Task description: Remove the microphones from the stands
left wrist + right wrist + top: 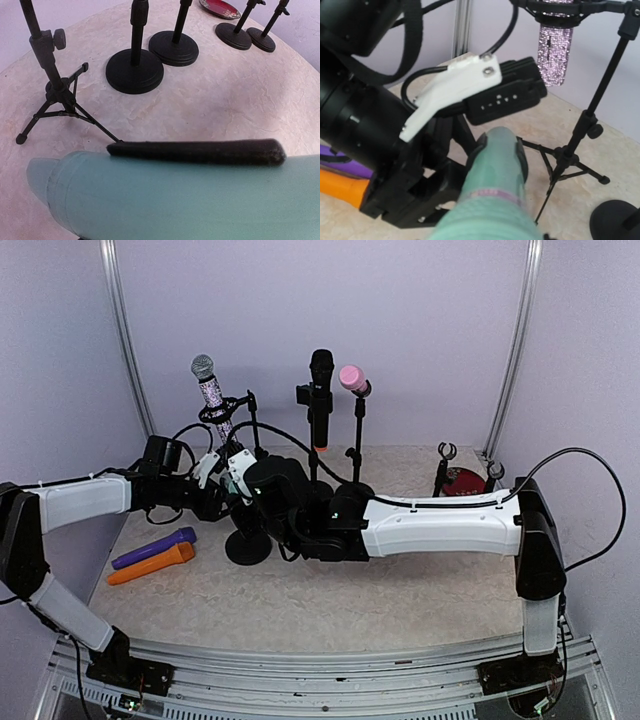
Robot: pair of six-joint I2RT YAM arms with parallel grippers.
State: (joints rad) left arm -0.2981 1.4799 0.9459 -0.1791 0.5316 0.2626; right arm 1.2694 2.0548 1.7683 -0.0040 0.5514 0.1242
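A teal microphone (496,170) lies in my right gripper (501,150), whose dark pads (522,161) press on both of its sides. In the left wrist view the same teal microphone (175,200) fills the bottom, with one black finger pad (200,151) lying flat along it; the other finger is hidden. My left gripper (232,476) meets the right gripper (266,490) above a round-based stand (248,545). From above, the arms hide the microphone, and I cannot see whether it still touches a stand.
A glitter microphone (210,390) hangs in a tripod stand (55,95). A black microphone (320,390) and a pink one (352,378) stand at the back. Purple (155,547) and orange (150,564) microphones lie at the left. A red plate (465,480) and two small stands (233,35) are at the right.
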